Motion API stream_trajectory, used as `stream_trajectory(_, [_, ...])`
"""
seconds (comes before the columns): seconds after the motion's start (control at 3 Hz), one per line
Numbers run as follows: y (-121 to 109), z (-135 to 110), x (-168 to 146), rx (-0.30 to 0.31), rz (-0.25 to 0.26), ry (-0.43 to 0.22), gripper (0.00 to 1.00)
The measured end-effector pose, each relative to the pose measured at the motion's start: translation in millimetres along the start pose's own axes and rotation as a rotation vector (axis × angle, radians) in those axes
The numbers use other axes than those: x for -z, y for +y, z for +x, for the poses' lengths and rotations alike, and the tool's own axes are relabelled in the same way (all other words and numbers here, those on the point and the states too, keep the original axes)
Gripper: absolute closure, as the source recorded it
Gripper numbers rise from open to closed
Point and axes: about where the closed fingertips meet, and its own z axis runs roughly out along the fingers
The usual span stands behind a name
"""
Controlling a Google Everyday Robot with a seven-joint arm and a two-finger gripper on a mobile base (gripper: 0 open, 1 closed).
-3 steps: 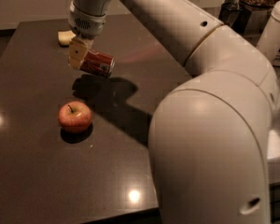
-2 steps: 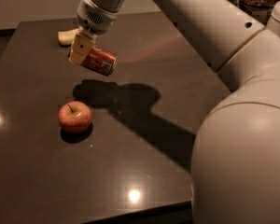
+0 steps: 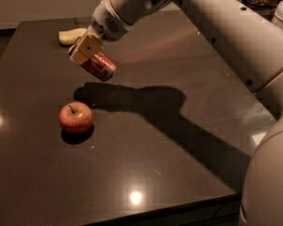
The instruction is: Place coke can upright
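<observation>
Your gripper (image 3: 87, 48) in the upper left of frame, fingers clamped on the coke can (image 3: 100, 66), can tilted almost sideways, held above the dark table (image 3: 179, 140), apple (image 3: 76, 117) below it at left, pale lump (image 3: 71, 35) behind, near the far edge.

end effector (image 3: 88, 54) holding coke can (image 3: 101, 67) over table (image 3: 179, 164) | obstacle: apple (image 3: 76, 117) near front | free: right half

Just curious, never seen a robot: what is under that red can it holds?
Only bare dark tabletop and the arm's shadow; the apple sits nearer the camera, not beneath. The gripper clamps the tilted coke can above the surface, covering its upper end.
</observation>
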Motion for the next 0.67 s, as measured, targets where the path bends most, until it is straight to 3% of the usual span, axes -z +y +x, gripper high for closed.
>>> stream_trajectory(0.67, [-26,3,6,0.007,0.113,-0.183,1.00])
